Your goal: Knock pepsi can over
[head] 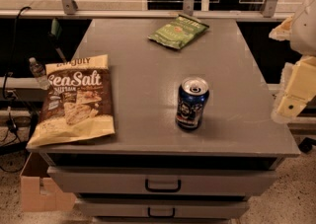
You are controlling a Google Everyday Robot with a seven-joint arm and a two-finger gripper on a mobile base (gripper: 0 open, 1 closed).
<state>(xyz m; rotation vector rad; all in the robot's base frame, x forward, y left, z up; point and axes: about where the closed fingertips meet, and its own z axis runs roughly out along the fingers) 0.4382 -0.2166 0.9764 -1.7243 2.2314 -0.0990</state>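
The pepsi can (192,103) stands upright on the grey cabinet top (148,60), right of centre and near the front edge. It is dark blue with a silver top and pull tab. My gripper (295,92) shows as pale yellow and white parts at the right edge of the view, beyond the cabinet's right side. It is well to the right of the can and does not touch it.
A large sea salt chip bag (75,99) lies at the front left of the top. A green snack bag (178,31) lies at the back centre. Drawers with dark handles (162,185) face front. A cardboard box (38,188) sits on the floor at left.
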